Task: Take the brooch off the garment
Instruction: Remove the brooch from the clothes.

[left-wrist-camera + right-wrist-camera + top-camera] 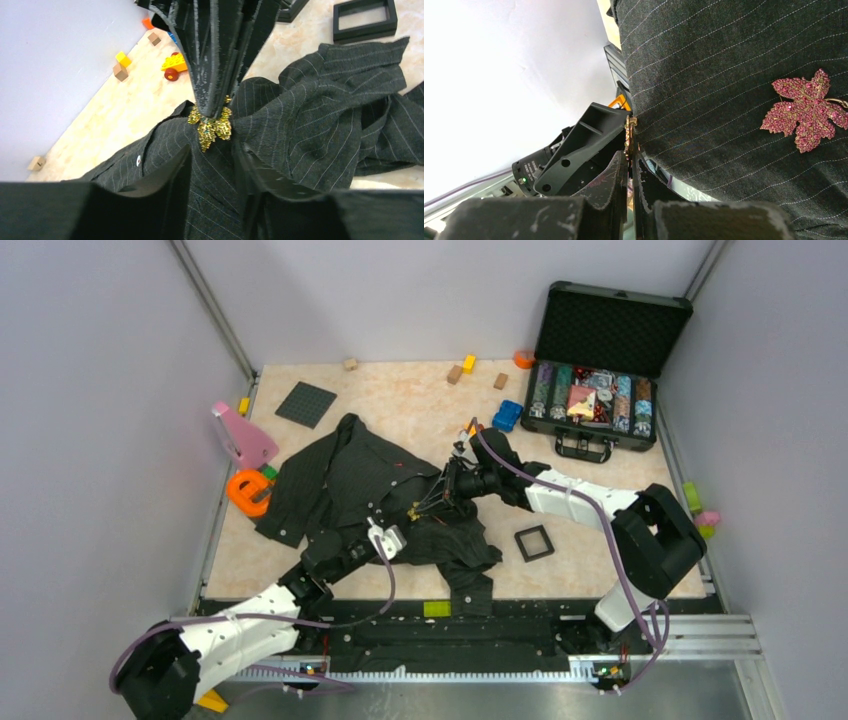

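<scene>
Dark grey cloth fills the middle of the top view. It is a striped shirt (340, 480), lying crumpled on the tan desk (400, 400). The left hand (398, 528) reaches in from the near left and the right hand (422, 506) comes in from the right. Their tips meet over the shirt, and a tiny gold brooch (412, 512) glints between them. A black square frame (533, 542) lies just beside the shirt. Farther back are an open black case (600, 370) with rows of chips, a blue block (507, 416) and a flat black plate (305, 403). A pink shape (243, 437) and an orange ring (247, 490) sit at the left edge.

From the left wrist, the left hand (214, 149) is partly open. Its fingers (172, 172) are well above the shirt (325, 100), with cloth showing between them. The right hand (210, 111) comes down from the top and pinches the brooch (210, 127). The brooch looks like a bunch of little gold leaves and it is held above the shirt. A yellow toy (174, 64) with a red wheel lies on the desk behind.

From the right wrist, the right hand (630, 159) is pressed almost together. It grips the brooch (630, 134) by its thin edge, well above the shirt (724, 75). One of the left hand's fingers (584, 145) is just beside it. A pink sparkly leaf pin (806, 110) sits on the shirt, well apart from the gold one.
</scene>
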{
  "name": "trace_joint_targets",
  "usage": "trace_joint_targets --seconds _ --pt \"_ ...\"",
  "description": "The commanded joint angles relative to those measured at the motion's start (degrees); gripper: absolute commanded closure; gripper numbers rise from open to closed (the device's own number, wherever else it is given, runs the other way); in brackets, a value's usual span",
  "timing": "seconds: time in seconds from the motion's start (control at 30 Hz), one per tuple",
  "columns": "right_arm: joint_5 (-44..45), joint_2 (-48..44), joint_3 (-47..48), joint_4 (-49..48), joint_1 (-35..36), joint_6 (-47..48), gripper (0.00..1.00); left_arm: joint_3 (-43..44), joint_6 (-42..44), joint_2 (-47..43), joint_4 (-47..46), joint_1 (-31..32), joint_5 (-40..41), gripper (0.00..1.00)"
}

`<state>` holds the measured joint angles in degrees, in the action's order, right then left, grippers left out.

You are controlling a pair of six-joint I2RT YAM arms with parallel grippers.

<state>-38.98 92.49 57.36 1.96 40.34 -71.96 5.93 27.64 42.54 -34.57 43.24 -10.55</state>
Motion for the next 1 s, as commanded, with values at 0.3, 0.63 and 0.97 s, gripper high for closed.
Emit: trace_joint_targets --seconds 0.3,0.63,0.97 --pt "-1.92 -1.92 -0.34 -3.74 1.01 -3.3 0.99 3.23 4.15 2.29 -4.18 1.14 -2.66 0.65" --pt "-2.83 -1.71 -1.3 -5.6 1.24 -4.4 0.73 2.85 6.07 1.72 -3.7 2.14 -2.11 1.0" --pt "1.63 -7.06 -3.69 5.56 -1.51 3.53 0.48 2.89 1.19 0.23 -3.38 2.19 3.42 1.0"
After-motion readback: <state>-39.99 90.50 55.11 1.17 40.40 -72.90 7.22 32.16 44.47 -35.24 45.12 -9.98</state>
